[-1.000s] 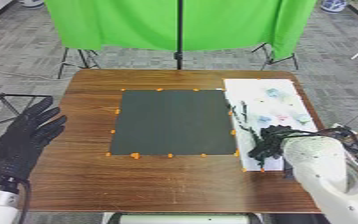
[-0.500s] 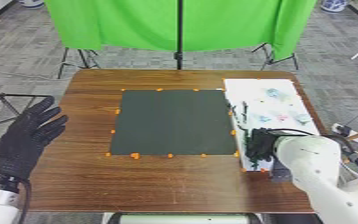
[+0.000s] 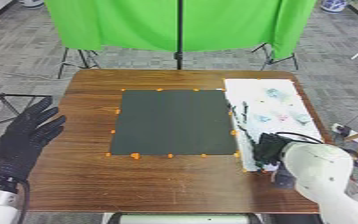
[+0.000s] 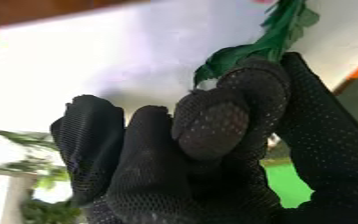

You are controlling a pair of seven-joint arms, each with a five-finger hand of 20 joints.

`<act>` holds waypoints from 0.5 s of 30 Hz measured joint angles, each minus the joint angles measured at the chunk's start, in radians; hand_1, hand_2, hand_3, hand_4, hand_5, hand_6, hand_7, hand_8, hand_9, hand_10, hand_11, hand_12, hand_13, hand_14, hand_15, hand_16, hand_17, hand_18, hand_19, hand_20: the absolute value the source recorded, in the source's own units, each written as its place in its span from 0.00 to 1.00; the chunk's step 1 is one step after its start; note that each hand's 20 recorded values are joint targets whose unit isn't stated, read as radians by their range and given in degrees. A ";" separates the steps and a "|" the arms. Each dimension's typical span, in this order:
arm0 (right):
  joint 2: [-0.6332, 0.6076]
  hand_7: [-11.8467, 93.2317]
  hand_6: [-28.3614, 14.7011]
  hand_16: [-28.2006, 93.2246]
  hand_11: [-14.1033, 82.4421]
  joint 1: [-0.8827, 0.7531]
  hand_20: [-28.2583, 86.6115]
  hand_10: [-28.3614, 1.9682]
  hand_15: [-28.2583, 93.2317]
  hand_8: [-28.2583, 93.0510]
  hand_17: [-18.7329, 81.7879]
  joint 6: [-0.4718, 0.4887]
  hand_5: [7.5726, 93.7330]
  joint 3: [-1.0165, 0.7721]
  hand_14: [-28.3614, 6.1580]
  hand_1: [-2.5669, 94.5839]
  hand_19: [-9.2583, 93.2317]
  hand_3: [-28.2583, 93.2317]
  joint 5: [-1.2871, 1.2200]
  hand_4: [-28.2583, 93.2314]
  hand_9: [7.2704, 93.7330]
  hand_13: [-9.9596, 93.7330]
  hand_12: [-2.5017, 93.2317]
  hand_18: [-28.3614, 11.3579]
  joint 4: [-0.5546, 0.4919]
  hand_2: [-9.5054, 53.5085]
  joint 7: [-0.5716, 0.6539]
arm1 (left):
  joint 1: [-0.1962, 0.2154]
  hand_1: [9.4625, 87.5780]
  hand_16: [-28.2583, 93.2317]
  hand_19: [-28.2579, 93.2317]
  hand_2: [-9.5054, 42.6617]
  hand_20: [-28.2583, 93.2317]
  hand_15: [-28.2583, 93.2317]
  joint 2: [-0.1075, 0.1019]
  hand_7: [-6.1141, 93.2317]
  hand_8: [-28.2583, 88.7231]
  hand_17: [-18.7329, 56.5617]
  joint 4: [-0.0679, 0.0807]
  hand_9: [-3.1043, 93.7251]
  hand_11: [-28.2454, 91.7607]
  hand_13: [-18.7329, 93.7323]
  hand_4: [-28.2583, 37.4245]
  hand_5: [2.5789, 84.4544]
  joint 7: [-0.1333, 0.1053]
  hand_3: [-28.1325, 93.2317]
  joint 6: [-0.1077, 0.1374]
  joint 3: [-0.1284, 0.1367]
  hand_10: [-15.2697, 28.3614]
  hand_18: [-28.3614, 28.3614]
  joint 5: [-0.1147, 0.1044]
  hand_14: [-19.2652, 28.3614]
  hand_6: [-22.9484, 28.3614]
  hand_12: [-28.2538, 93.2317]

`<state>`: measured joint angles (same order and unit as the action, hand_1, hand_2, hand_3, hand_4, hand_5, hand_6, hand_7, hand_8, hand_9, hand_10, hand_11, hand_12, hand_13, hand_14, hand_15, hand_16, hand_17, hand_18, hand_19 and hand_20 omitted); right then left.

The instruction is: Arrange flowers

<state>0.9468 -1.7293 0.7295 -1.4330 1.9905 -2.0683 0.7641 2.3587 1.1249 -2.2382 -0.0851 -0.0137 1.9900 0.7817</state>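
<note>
The table [image 3: 167, 185] is of brown wood, and on it lies a dark mat [image 3: 171, 122] with small orange marks [image 3: 135, 155] around its border. Beside the mat, on the right, there is a white sheet [image 3: 260, 90]. Behind the table hangs a green cloth [image 3: 175, 25], with a black pole [image 3: 180, 60] in front, and the floor [image 3: 33, 55] is grey carpet. The left hand [image 3: 20, 140] is over the left side of the table, its fingers straight and a little spread. The right hand [image 3: 269, 147] is at the near end of the white sheet. In the right wrist view, the green leafy stem [image 4: 278, 40] is over the white sheet, reaching just behind one fingertip of this right hand [image 4: 144, 175]; the fingers are near one another, but I cannot tell if they pinch it. The head view shows more dark stems [image 3: 245, 107] along the mat side of the sheet, and pale flowers [image 3: 273, 93] farther up on it. The right wrist view shows the separate leaves more closely, and also some blurred foliage [image 4: 47, 210] beyond the hand.
</note>
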 measured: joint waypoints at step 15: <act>-0.002 0.83 0.64 0.45 0.79 0.023 0.78 0.70 0.90 0.15 0.80 0.013 0.93 -0.144 0.74 0.37 1.00 0.98 -0.338 0.11 1.00 1.00 0.23 0.17 -0.088 0.10 0.103 | 0.020 0.21 0.24 0.60 0.04 0.28 0.48 -0.006 0.30 0.14 0.12 -0.008 0.28 0.41 0.36 0.02 0.33 -0.019 0.80 0.027 0.020 0.58 0.91 -0.002 0.69 0.46 0.36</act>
<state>0.9447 -1.7067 0.7421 -1.5773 1.6530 -2.1559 0.8670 2.3788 1.1187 -2.2465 -0.1036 0.0131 2.0105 0.7795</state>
